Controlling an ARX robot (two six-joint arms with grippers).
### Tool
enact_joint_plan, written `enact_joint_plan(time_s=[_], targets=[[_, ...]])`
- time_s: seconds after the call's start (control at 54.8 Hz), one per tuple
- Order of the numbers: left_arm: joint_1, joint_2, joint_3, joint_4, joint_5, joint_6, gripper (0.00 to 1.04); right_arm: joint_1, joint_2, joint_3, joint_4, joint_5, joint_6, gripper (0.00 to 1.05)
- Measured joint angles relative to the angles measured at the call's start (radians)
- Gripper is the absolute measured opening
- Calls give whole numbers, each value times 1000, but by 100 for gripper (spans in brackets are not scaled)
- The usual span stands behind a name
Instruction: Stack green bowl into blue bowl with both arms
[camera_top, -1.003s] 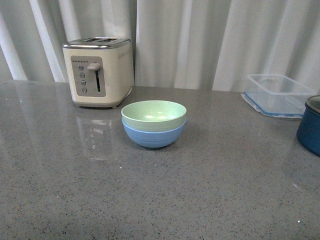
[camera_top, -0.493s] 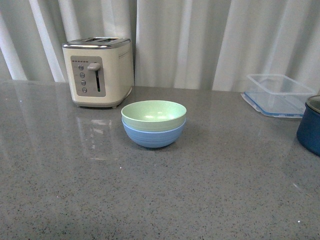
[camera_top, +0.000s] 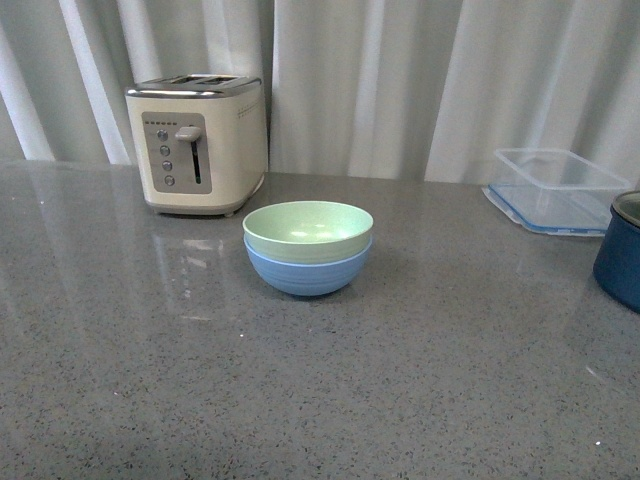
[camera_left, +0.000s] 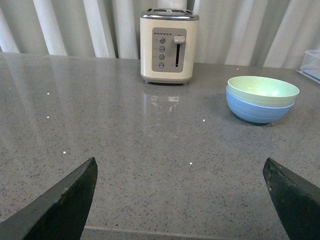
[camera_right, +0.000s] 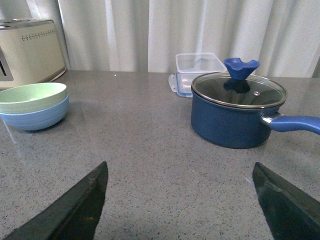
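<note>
Green bowl (camera_top: 307, 227) sits nested in blue bowl (camera_top: 306, 271) on the desk (camera_top: 320, 400). Left end effector (camera_left: 182, 200) and right end effector (camera_right: 182, 200) gape wide, empty, fingers cut off by the frame; dark pot (camera_top: 620, 252) partly cropped

Soft even light, sharp focus, faint glare on countertop (camera_top: 420, 330), perhaps overhead.

Grey speckled counter (camera_top: 420, 400) fills lower 2/3 of front view, glossy w/ soft reflections at left. Pale pleated curtain (camera_top: 370, 90) spans whole top of frame behind it. Light even & diffuse, faint shadows only; tiny bright glints on counter in left wrist view.
</note>
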Motion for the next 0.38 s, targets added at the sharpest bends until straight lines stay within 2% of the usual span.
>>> enact_joint_plan(time_s=[0.091,0.146,0.383], targets=[[0,0,0,0,0,0,98,0,0,0,0,0,1,97],[0,0,0,0,0,0,98,0,0,0,0,0,0,94],[0,0,0,0,0,0,98,0,0,0,0,0,0,95]])
